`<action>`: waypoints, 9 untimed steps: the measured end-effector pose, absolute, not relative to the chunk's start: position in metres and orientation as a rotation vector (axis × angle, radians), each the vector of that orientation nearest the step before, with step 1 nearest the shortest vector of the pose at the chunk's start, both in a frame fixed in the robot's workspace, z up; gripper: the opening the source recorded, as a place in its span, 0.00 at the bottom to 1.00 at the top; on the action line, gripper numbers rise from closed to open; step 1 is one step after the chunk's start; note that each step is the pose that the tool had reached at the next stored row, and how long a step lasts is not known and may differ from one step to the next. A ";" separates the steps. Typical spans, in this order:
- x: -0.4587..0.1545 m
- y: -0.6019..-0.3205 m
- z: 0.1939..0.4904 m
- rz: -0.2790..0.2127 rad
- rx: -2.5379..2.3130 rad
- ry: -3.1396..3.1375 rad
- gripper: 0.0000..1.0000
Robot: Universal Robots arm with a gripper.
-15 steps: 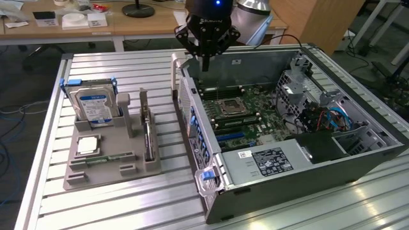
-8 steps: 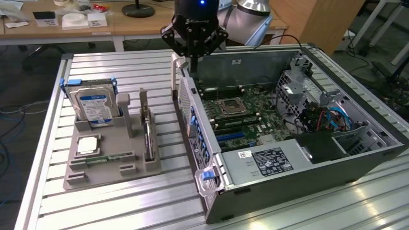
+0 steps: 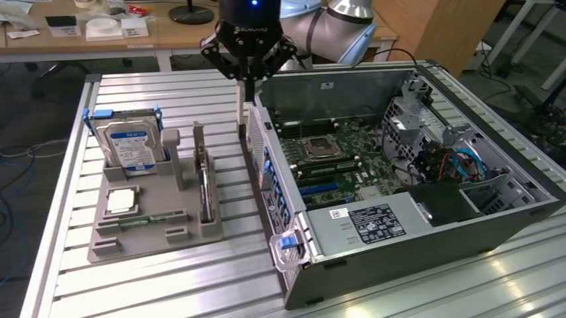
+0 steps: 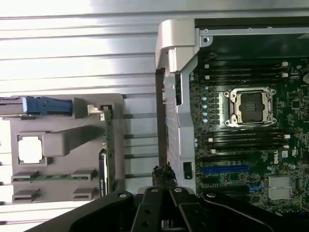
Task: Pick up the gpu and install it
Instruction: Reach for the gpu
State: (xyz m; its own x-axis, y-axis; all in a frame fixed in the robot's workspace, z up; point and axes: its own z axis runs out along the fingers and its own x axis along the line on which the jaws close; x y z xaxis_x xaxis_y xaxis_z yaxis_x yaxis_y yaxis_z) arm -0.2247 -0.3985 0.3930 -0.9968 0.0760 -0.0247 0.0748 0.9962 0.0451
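Nearest, the open computer case (image 3: pixel 398 218) fills the exterior view's 3 o'clock side. At its 9 o'clock, a gray holder (image 3: pixel 150 232) keeps the gpu (image 3: pixel 205 179) standing on edge in a slot. Farther back, at 12 o'clock, the gripper (image 3: pixel 248 93) hangs closed, fingers pressed together, above the gap between holder and case.

A slatted aluminium table (image 3: pixel 159 285) is seen across the foreground, and strong light is reflected in pale bands along its near edge. Behind it, a wooden desk (image 3: pixel 177 36) is set along the far side, on which small white boxes (image 3: pixel 105 28) and a round black base (image 3: pixel 192 13) are placed. A light wooden cabinet (image 3: pixel 442 30) is stood to the exterior view's right of the desk. A grey floor (image 3: pixel 40 126) is visible beneath, where blue cables (image 3: pixel 10 173) are left lying, and dark metal stands (image 3: pixel 541 93) are grouped at the exterior view's far right.
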 end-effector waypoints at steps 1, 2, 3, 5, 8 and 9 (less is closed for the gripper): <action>-0.228 -0.398 0.393 0.069 0.118 3.112 0.11; -0.232 -0.398 0.393 0.069 0.118 3.112 0.11; -0.235 -0.398 0.393 0.069 0.118 3.112 0.11; -0.241 -0.398 0.393 0.069 0.119 3.112 0.11; -0.250 -0.398 0.393 0.069 0.121 3.112 0.11; -0.253 -0.398 0.393 0.069 0.121 3.112 0.11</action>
